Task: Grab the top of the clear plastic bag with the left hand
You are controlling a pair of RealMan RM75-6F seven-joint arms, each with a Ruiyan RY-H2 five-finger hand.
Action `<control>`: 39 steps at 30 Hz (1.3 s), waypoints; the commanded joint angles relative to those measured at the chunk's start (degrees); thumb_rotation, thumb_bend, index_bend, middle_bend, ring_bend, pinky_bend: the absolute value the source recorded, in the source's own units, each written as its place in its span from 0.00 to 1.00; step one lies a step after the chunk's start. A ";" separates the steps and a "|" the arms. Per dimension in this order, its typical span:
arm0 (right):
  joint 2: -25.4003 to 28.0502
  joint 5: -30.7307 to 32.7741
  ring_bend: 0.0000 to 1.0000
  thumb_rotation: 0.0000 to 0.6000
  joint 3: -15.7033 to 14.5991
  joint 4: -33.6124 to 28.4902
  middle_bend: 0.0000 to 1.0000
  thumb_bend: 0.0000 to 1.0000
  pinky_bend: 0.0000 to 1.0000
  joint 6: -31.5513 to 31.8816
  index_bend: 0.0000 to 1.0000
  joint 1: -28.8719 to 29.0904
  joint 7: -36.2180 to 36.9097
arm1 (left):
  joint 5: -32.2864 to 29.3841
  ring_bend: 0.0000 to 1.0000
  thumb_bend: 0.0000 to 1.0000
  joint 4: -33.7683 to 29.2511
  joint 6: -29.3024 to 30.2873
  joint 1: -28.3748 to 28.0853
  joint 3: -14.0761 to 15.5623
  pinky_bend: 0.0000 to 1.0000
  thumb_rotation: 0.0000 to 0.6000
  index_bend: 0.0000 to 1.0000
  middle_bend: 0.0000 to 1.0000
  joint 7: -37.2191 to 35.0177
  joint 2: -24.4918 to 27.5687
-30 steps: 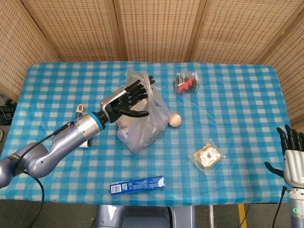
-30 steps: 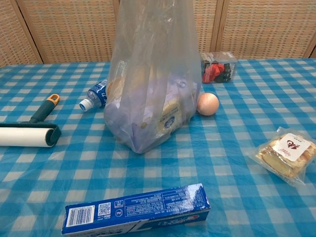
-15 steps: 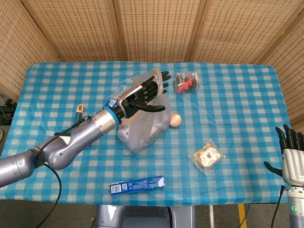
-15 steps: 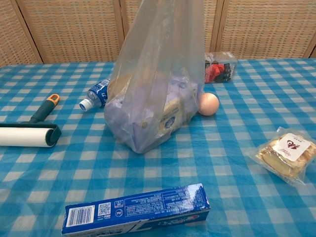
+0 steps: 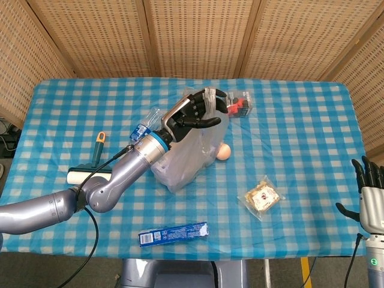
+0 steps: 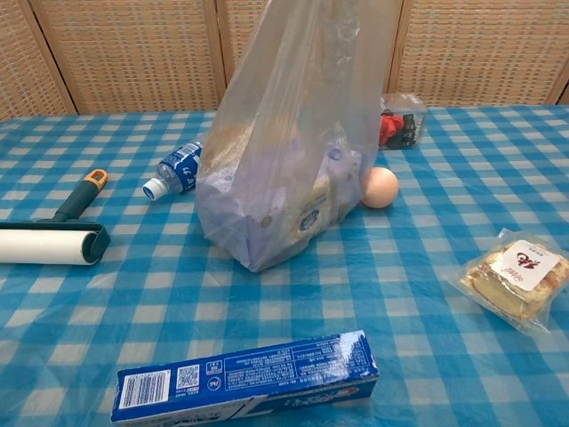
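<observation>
The clear plastic bag (image 5: 189, 153) stands on the blue checked table (image 5: 300, 132) with packaged goods inside, and it leans toward the right. My left hand (image 5: 193, 113) is at the bag's top with its fingers curled around the gathered plastic, holding it up. In the chest view the bag (image 6: 293, 160) is stretched taut up and to the right. Its top and the left hand are cut off by that frame's upper edge. My right hand (image 5: 371, 201) hangs at the table's near right corner, fingers spread, holding nothing.
A peach-coloured ball (image 5: 222, 152) touches the bag's right side. Behind it sits a clear box of red and black items (image 5: 240, 103). A snack packet (image 5: 261, 197), a blue toothpaste box (image 5: 173, 233), a lint roller (image 5: 87, 171) and a small water bottle (image 5: 142, 129) lie around.
My left hand has moved right and away from me, carrying the bag's top with it. The bag now tilts right and stretches tighter. The right hand has barely shifted.
</observation>
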 commanded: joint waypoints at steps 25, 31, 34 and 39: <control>-0.33 -1.48 0.00 1.00 -0.89 -0.61 0.00 0.00 0.00 0.65 0.00 -0.02 -0.95 | -18.45 0.98 1.00 -8.73 -3.95 1.32 0.75 1.00 1.00 1.00 1.00 10.39 13.24; -0.47 -1.03 0.00 1.00 -0.84 -0.44 0.00 0.00 0.00 0.44 0.00 0.06 -1.11 | -15.77 0.98 1.00 -12.19 4.55 4.19 -4.44 1.00 1.00 1.00 1.00 11.23 13.74; -0.50 -0.89 0.00 1.00 -0.74 -0.42 0.00 0.00 0.00 0.47 0.00 0.11 -1.19 | -16.44 0.98 1.00 -13.44 6.10 4.51 -5.74 1.00 1.00 1.00 1.00 12.21 14.85; -0.62 -0.81 0.00 1.00 -0.61 -0.33 0.00 0.00 0.00 0.75 0.00 0.13 -1.58 | -18.97 0.98 1.00 -15.46 6.20 4.50 -7.60 1.00 1.00 1.00 1.00 14.45 18.27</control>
